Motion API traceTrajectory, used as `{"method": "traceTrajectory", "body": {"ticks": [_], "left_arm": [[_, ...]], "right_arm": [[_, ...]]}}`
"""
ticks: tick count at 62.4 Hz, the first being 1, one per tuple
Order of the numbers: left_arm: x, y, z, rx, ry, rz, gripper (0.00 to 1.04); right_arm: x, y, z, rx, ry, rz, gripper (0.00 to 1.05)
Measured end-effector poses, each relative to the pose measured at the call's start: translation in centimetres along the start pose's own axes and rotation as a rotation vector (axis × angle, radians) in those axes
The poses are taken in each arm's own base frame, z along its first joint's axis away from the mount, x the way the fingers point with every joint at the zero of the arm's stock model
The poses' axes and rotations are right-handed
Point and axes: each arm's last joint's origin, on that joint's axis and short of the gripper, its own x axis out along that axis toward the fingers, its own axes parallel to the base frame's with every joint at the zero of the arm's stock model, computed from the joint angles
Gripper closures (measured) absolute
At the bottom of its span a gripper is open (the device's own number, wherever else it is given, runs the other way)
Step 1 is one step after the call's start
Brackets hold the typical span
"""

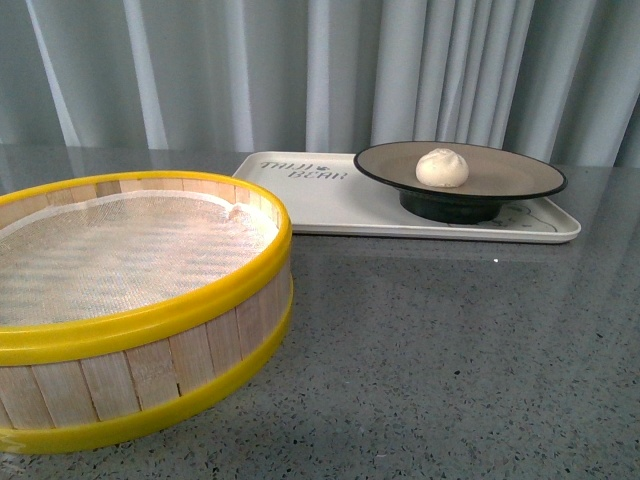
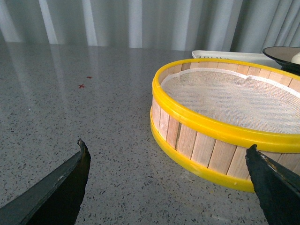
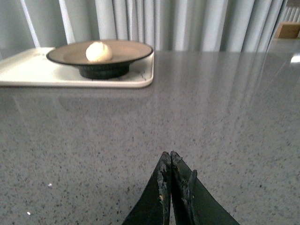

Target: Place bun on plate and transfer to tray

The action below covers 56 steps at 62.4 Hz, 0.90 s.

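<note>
Front view: bun [image 1: 442, 167] on plate [image 1: 460, 172], plate on tray [image 1: 330, 205] at one o'clock. Left gripper [image 2: 168, 164] jaws apart, right gripper [image 3: 169, 176] jaws together. Keep both clear; disturb nothing.

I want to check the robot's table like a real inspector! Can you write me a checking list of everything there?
Surface: grey speckled countertop, shiny, with two tiny red marks.
Bun: bun sits on the plate, whole.
Plate: plate stands on the tray's right part.
Tray: tray lies flat at the back of the counter.
Clutter: yellow-rimmed steamer basket with only a white mesh liner inside.
Left gripper: left gripper open, holding nothing, near the basket.
Right gripper: right gripper shut, holding nothing, over bare counter.
Cables: nothing seen.
Surroundings: pale curtain behind the counter.
</note>
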Motion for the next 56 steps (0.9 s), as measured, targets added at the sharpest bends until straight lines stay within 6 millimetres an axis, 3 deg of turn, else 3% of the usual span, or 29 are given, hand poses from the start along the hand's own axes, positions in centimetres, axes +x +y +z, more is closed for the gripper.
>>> {"method": "traceTrajectory", "body": {"ticks": [12, 47, 50, 56], "left_arm": [[0.0, 0.0, 0.0, 0.0, 0.0, 0.0, 0.07], [0.0, 0.0, 0.0, 0.0, 0.0, 0.0, 0.07], [0.0, 0.0, 0.0, 0.0, 0.0, 0.0, 0.07], [0.0, 0.0, 0.0, 0.0, 0.0, 0.0, 0.07]], "right_arm": [[0.0, 0.0, -0.04, 0.0, 0.004, 0.0, 1.03], [0.0, 0.0, -0.05, -0.001, 0.005, 0.0, 0.11], [0.0, 0.0, -0.05, 0.0, 0.005, 0.0, 0.07], [0.0, 0.0, -0.05, 0.0, 0.005, 0.0, 0.09]]}}
